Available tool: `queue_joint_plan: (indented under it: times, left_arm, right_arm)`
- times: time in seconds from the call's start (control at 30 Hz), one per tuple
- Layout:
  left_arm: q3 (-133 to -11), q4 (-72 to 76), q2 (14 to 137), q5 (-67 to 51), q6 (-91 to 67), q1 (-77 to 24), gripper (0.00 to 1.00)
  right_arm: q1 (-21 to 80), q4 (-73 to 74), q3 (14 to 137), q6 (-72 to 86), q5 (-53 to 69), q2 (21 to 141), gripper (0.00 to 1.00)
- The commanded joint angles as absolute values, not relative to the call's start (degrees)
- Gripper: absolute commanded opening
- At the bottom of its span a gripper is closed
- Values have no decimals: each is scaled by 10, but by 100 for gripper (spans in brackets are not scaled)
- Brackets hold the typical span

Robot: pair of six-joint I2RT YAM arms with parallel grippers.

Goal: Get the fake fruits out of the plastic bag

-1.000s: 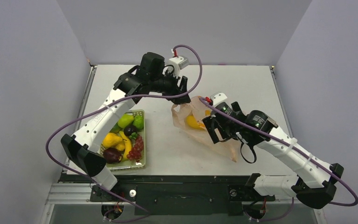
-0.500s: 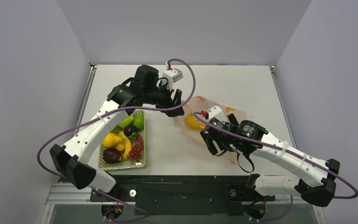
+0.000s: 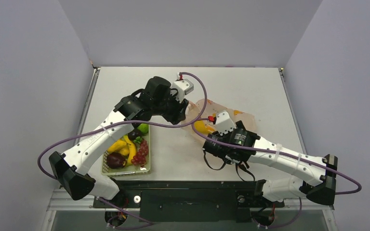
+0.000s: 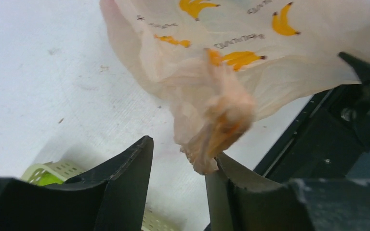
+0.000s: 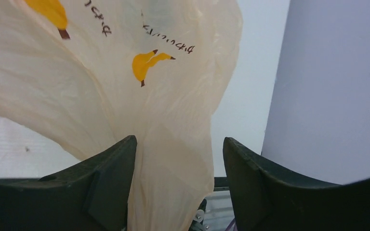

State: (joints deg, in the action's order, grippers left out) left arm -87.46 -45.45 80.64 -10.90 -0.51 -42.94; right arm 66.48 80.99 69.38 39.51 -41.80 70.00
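One plastic bag lies on the bench in the middle of the overhead view, its peach film printed with small bananas. One yellow fruit shows through the bag's near-left side; no other fruit can be made out inside it. One green basket stands at the lower left, near the bag but not touching it. It holds seven fake fruits that can be counted: one green, three yellow, two dark purple and a bunch of red grapes, while the arm covers its far end. Both arms reach to the bag. The left jaws are released and partly parted over the bag's left edge. In the left wrist view a twisted wad of film hangs into the gap, its tip just beside the right-of-frame finger and clear of the other finger. The right jaws are also released and stand wider. A loose fold of the bag runs down between them against the left-of-frame finger, with a sliver of bench showing beside the other finger.
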Motion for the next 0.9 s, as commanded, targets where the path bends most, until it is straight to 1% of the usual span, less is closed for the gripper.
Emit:
queue_joint_plan:
  times: [0.0,0.03,0.07,0.1,0.13,0.17,0.2,0.27,0.3,0.33,0.4,0.47,0.57,0.63,0.77,0.83,0.87]
  left_arm:
    - [-847,-379,774,22,-28,-431,27]
    - [-839,-353,768,34,-47,-431,23]
    - [-818,-339,761,39,-57,-431,13]
    - [-807,-312,743,51,-82,-431,8]
    - [-781,-299,724,55,-96,-430,0]
    - [-768,-269,714,68,-121,-430,0]
    - [-740,-241,692,75,-134,-430,0]
    - [-700,-204,663,94,-177,-427,0]
    - [-685,-192,655,100,-204,-426,0]
    - [-658,-172,639,102,-228,-423,0]
    - [-629,-159,623,106,-259,-418,0]
    - [-605,-159,608,116,-286,-412,0]
    - [-574,-165,585,111,-312,-392,0]
    - [-554,-170,569,103,-326,-379,0]
    - [-535,-198,552,44,-337,-349,0]
    - [-542,-225,544,10,-336,-344,9]
    - [-543,-234,540,-17,-335,-343,18]
  right_arm:
    - [666,846,708,464,-553,699,54]
    - [665,839,708,469,-570,697,40]
    - [664,836,707,474,-583,695,34]
    - [662,831,707,485,-608,691,25]
    - [654,830,709,497,-618,690,16]
    - [647,827,716,503,-639,686,10]
    - [632,822,719,510,-650,681,1]
    - [603,787,722,499,-670,655,0]
    - [575,734,716,485,-662,625,0]
    - [562,673,709,449,-640,608,0]
    - [533,598,700,412,-605,540,0]
    - [511,542,692,377,-567,505,0]
    - [495,512,682,361,-549,483,0]
    - [494,504,668,367,-515,479,0]
    - [499,494,599,402,-414,467,0]
    - [510,494,565,422,-369,450,0]
    - [524,493,546,429,-361,436,0]
